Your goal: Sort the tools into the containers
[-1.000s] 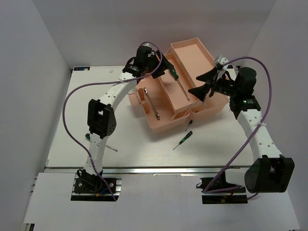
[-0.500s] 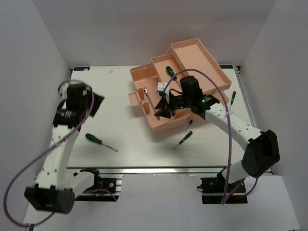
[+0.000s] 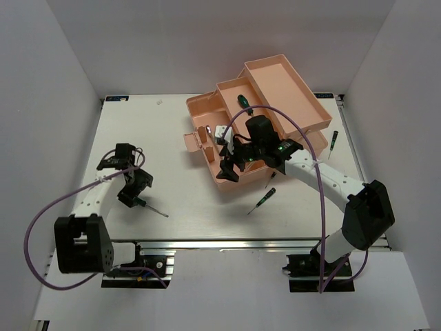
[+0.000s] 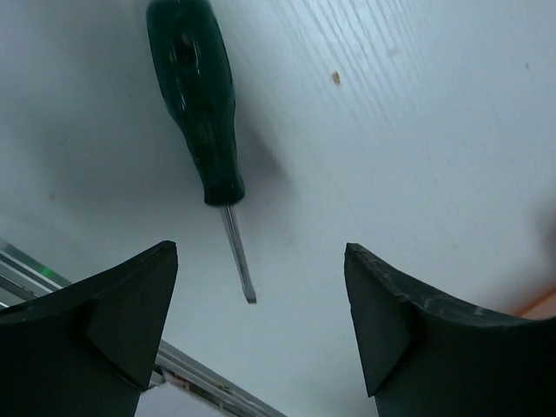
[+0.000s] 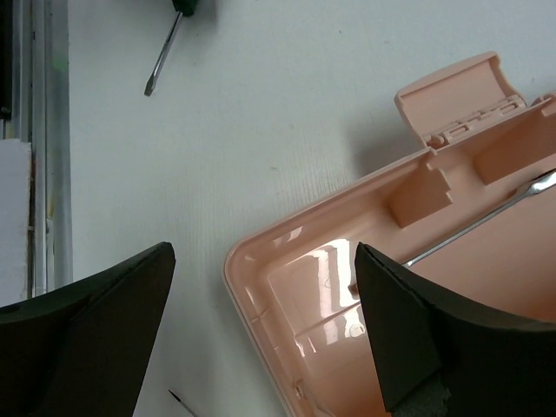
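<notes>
The salmon-pink toolbox (image 3: 286, 83) stands open at the back middle. One green-handled screwdriver (image 3: 242, 101) lies in a tray, and a silver wrench (image 3: 209, 130) lies in the lower compartment, mostly hidden by my right arm. My right gripper (image 3: 226, 171) hovers open and empty over the box's near-left corner (image 5: 287, 287); the wrench shaft (image 5: 486, 221) shows beside it. My left gripper (image 3: 131, 194) is open just above a long screwdriver (image 3: 142, 205) on the table. In the left wrist view that screwdriver (image 4: 195, 95) lies ahead of the open gripper (image 4: 261, 304), its tip between the fingers.
A tiny screwdriver (image 3: 264, 200) lies on the table in front of the box, and another (image 3: 332, 141) lies at the right edge. A third thin one (image 3: 271, 181) sits against the box's front wall. The metal rail (image 5: 39, 139) runs along the table's near edge.
My left arm has swung down and in, bringing its gripper over the long screwdriver. My right gripper has shifted slightly left and nearer, over the box's corner.
</notes>
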